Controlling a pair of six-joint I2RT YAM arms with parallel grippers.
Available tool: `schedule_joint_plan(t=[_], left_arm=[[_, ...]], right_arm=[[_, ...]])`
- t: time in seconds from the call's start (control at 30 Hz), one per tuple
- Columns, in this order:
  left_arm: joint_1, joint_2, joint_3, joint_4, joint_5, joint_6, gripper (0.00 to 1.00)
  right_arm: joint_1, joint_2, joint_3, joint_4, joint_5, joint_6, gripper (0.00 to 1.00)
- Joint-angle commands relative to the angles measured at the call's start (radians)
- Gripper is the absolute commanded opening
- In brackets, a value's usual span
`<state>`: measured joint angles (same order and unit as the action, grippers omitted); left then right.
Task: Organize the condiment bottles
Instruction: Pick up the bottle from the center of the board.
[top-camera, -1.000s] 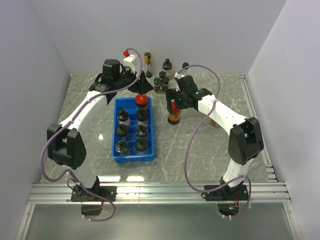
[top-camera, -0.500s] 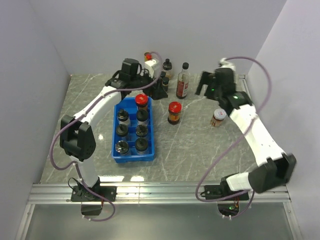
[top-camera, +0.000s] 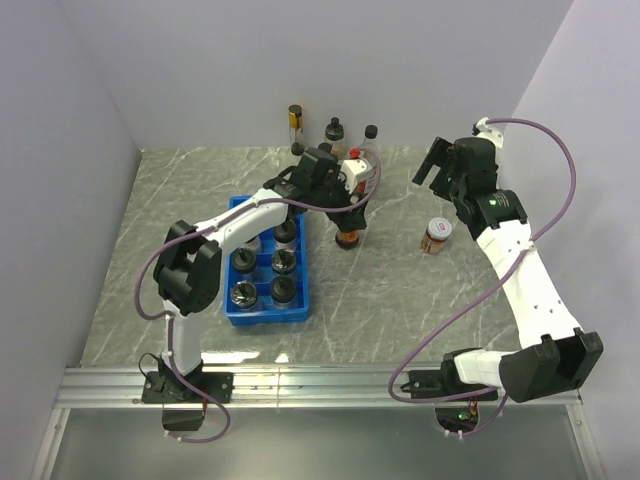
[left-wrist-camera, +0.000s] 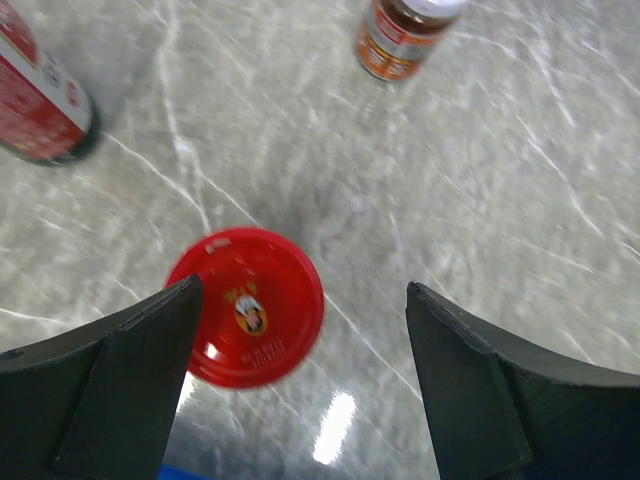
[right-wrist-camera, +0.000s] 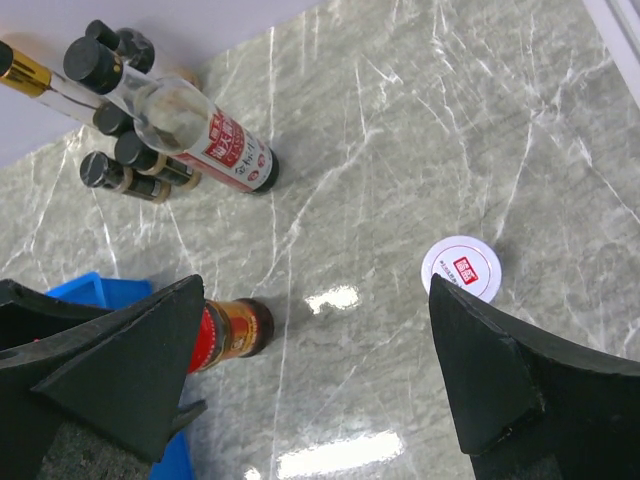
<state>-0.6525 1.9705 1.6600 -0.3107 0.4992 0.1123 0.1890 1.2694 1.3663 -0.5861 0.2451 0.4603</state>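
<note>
Left pincer (left-wrist-camera: 302, 298), released, hangs over the red-capped jar (left-wrist-camera: 245, 305) beside the blue tray (top-camera: 265, 319); right pincer (right-wrist-camera: 316, 290) gapes empty.

The table (top-camera: 130, 250) has a grey-green top with thin white veins, like marble (it looks polished, since soft patches of light (top-camera: 270, 357) shine on it near the front). Plain pale walls close it in: a back wall (top-camera: 300, 60), a left wall (top-camera: 50, 200) and a right wall (top-camera: 600, 200). Metal rails (top-camera: 330, 385) run along the near edge.
</note>
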Motion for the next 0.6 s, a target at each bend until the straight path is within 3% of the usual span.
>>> schedule_joint_plan(t=[0.0, 0.37, 0.57], left_arm=[[-0.006, 0.027, 0.003, 0.068, -0.103, 0.035, 0.88], [-0.036, 0.082, 0.009, 0.079, -0.243, 0.041, 0.86], [-0.042, 0.059, 0.003, 0.07, -0.238, 0.046, 0.86]], right_arm=[[-0.014, -0.024, -0.015, 0.011, 0.002, 0.014, 1.0], [-0.042, -0.035, -0.045, 0.014, -0.021, 0.005, 1.0], [-0.042, -0.027, -0.045, 0.017, -0.03, 0.005, 1.0]])
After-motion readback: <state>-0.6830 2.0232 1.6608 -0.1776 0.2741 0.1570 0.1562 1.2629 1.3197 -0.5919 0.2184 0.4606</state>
